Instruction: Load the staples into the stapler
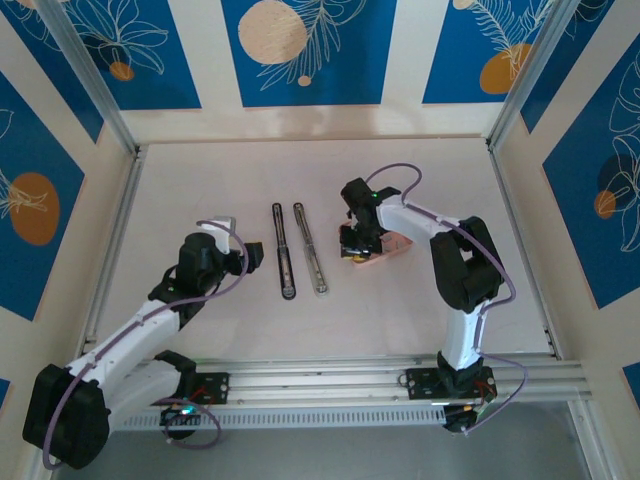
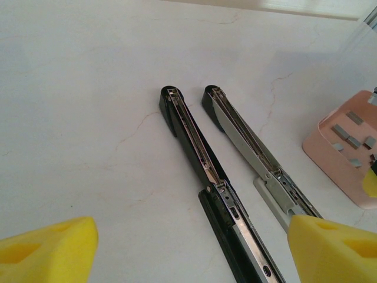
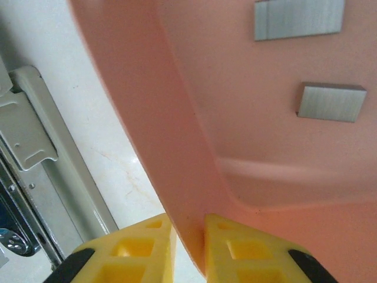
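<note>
So the right fingers (image 3: 141,244) are pinched shut on the left wall of the salmon-pink square plastic tray (image 3: 171,118). The short dark-grey metal staples (image 3: 330,103) lie loose inside, just past that wall. The slim black stapler with a silvery rail (image 2: 194,147) lies opened flat on the white bench (image 2: 88,88) just left of the tray, long axis near-to-far. The left fingers (image 2: 330,247) hang wide open and empty over its near end.

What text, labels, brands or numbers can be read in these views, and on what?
None can be read in any view.
The slim black stapler, the dark-grey metal staple strips and the salmon-pink square tray show no print.
The blue wall panels carry only leaf and circle drawings, no words.
</note>
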Motion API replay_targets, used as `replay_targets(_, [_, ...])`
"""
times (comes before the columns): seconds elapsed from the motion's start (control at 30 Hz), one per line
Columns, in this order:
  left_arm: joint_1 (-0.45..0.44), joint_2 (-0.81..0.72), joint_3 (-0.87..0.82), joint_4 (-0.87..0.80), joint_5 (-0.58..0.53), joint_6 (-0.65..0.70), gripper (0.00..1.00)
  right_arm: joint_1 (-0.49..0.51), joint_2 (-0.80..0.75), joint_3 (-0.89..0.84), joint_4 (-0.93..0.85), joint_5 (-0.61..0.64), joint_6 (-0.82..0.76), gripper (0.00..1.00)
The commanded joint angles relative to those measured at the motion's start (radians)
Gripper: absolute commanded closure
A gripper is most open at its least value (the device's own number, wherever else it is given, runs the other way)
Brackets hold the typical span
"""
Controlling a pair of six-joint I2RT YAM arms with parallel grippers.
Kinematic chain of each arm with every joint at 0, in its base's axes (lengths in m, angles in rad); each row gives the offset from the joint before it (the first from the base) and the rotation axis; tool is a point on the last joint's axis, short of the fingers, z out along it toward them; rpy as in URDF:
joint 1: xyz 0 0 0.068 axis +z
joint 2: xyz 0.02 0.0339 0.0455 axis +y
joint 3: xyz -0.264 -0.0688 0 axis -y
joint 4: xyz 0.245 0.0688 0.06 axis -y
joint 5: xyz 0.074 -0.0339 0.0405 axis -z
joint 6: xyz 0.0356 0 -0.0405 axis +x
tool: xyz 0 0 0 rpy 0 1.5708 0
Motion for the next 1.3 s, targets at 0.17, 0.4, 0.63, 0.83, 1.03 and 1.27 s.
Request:
replay_targets(0.17, [0.013, -0.009, -0.006, 0.017, 0.009, -0.017, 0.16, 0.018, -0.057, -0.046, 0.021, 0.023, 0.085, 0.87])
replay_targets(0.4, [0.013, -0.01, -0.007, 0.021, 0.017, -0.018, 0.16, 0.022, -0.088, -0.065, 0.036, 0.018, 0.089, 0.8])
replay_targets(0.63, [0.013, -0.012, -0.037, 0.094, 0.077, -0.016, 0.17, 0.001, -0.168, -0.044, -0.017, 0.044, 0.03, 0.68])
replay_targets(0.83, [0.012, 0.005, -0.092, 0.256, 0.176, 0.005, 0.18, -0.111, -0.208, -0.04, -0.08, 0.074, -0.065, 0.65])
replay_targets(1.03, [0.012, 0.06, -0.075, 0.26, 0.156, 0.033, 0.18, -0.218, -0.126, -0.022, -0.098, 0.129, -0.138, 0.64])
replay_targets(1.27, [0.012, 0.105, -0.055, 0.253, 0.129, 0.055, 0.19, -0.26, -0.029, 0.034, -0.041, 0.138, -0.169, 0.6])
